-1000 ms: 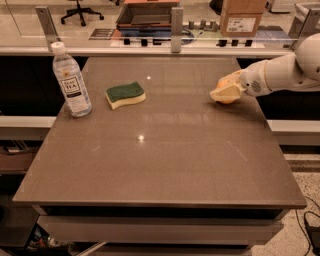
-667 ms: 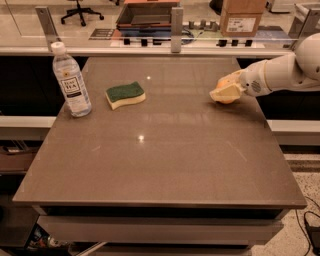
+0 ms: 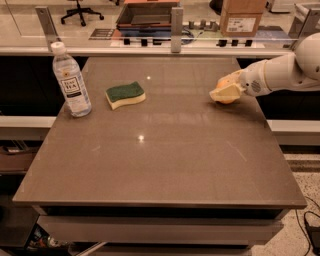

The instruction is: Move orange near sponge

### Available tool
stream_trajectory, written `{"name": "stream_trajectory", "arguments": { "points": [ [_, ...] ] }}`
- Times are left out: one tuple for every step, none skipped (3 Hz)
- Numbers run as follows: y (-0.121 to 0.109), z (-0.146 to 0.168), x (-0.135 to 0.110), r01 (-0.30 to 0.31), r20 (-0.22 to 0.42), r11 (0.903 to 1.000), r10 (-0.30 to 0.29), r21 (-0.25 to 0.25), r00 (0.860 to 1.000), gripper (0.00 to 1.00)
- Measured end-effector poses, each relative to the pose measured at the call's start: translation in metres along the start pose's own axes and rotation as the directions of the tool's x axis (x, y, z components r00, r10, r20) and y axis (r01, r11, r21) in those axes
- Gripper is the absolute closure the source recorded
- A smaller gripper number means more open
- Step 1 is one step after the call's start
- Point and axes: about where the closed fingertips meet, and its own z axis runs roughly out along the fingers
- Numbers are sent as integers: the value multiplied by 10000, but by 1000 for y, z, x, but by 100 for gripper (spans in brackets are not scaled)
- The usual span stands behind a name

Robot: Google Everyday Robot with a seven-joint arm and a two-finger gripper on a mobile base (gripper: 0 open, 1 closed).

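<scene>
The end effector (image 3: 223, 92) sits low over the table (image 3: 165, 165) near its right edge, toward the far right corner. Its pale fingers seem clamped around the orange (image 3: 226, 79), which is mostly hidden between them. The sponge (image 3: 125, 94) lies well apart, toward the far left corner, near a water bottle (image 3: 71, 80) standing by the left edge.

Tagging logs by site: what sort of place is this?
Likely an office or lab: rolling office chair and cardboard box behind the table. Claw sits at the orange, table's right side.
</scene>
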Motion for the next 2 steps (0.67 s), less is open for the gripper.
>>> {"name": "stream_trajectory", "arguments": {
  "points": [
    [0,0,0,0,0,10000,0,-2,10000,100],
    [0,0,0,2,0,10000,-2,-1,10000,100]
  ]
}}
